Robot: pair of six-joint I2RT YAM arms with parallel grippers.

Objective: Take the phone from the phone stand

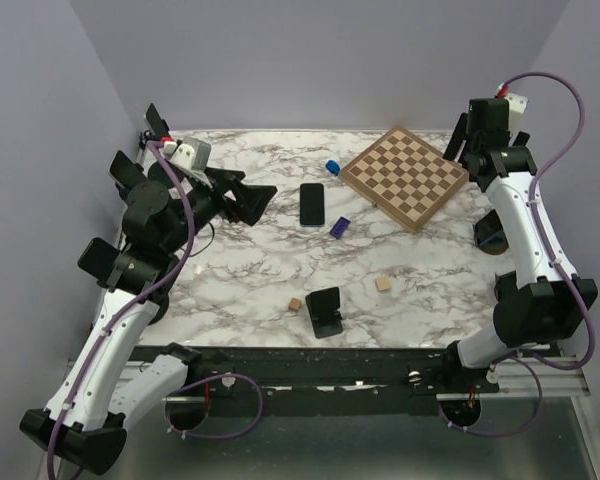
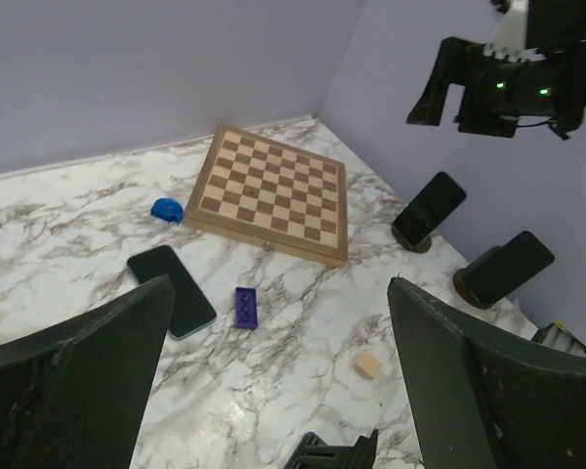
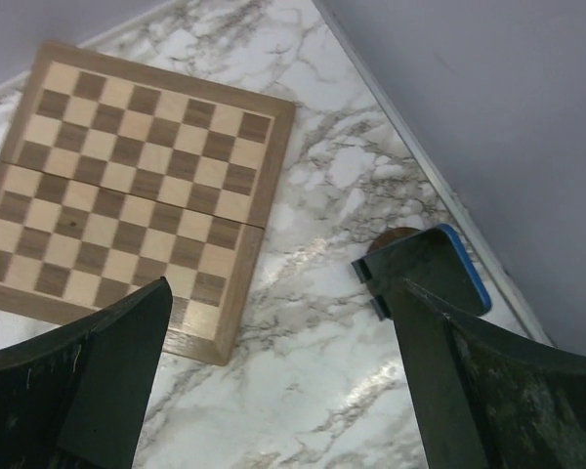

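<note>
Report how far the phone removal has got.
Not done yet. One phone lies flat on the table and the black stand near the front is empty. In hand: nothing; the left gripper and right gripper are open and empty. Left: another phone leans on a round stand at the right edge.

The slim black phone [image 1: 312, 204] with its pale blue rim lay flat, dark face up, on the marble table [image 1: 230, 280]. At its 6 o'clock, well apart, the black folding phone stand [image 1: 325, 311] stood empty near the front edge.
</note>
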